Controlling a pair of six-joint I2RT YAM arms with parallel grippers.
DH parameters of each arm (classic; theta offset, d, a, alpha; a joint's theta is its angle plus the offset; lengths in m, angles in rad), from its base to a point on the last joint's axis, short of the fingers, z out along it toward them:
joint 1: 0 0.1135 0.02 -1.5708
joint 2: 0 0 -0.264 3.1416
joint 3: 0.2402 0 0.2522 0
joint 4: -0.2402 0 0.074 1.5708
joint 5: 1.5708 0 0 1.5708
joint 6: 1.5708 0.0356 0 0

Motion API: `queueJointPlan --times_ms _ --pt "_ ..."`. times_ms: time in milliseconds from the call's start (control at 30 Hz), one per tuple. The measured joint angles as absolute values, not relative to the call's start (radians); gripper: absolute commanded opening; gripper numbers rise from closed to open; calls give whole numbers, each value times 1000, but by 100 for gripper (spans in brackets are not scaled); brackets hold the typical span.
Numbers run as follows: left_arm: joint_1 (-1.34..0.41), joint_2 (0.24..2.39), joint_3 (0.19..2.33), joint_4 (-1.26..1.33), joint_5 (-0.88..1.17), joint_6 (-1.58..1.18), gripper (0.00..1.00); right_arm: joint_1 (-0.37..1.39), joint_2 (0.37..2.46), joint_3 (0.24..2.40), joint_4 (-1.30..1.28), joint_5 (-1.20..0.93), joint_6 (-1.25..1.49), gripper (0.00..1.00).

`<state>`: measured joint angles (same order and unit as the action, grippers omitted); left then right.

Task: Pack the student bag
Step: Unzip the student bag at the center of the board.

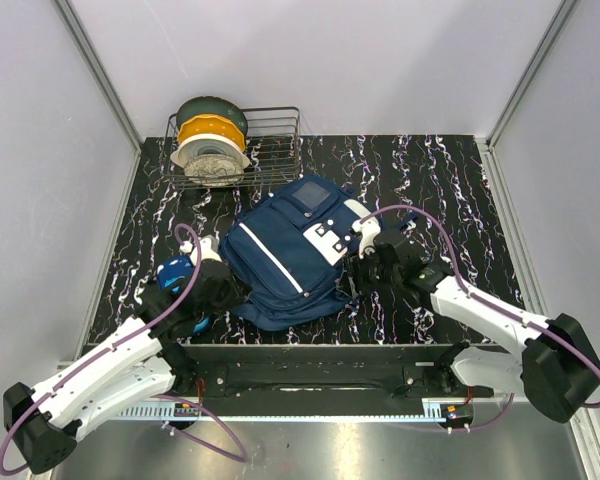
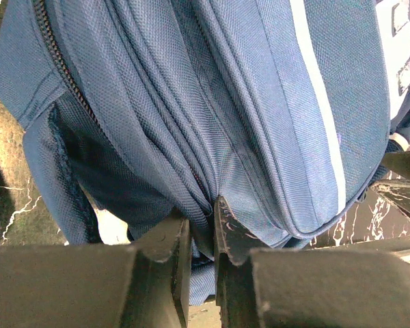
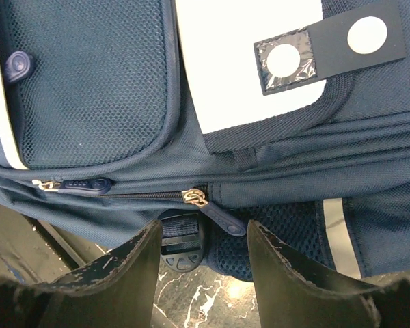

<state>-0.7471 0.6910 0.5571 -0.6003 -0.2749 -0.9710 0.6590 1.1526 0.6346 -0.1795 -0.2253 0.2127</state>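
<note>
The student bag (image 1: 280, 258), a navy backpack with white patches and a grey pocket panel, lies flat in the middle of the marbled table. At its near left edge my left gripper (image 1: 223, 291) is shut on a fold of the bag's fabric (image 2: 202, 225), which is pinched between the jaws. At the bag's right side my right gripper (image 1: 359, 270) stands open. In the right wrist view a gold zipper slider (image 3: 195, 197) with a navy pull tab (image 3: 225, 222) hangs between the open fingertips (image 3: 145, 239), untouched. The zipper looks closed.
A wire basket (image 1: 278, 150) at the back left holds green, orange and white dishes (image 1: 210, 145). A blue object (image 1: 174, 272) lies by the left arm. A black strap buckle (image 3: 181, 247) rests on the table under the bag's edge.
</note>
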Motion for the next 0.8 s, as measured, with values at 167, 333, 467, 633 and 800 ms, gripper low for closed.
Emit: queueJointPlan --times_ms 167,333,467,633,800 --pt "-745 696 557 -599 -274 -968 0 659 1208 643 -154 -194 200 51" --pt "-739 696 557 -599 -273 -965 0 659 1288 664 -142 -205 191 49" --pt "-734 696 557 -599 -273 -963 0 659 1305 664 -125 -230 190 18" --pt "-728 696 557 -598 -273 -959 0 656 1295 659 -111 -250 208 0" --pt "-726 696 557 -597 -273 -957 0 653 1248 653 -113 -265 233 0"
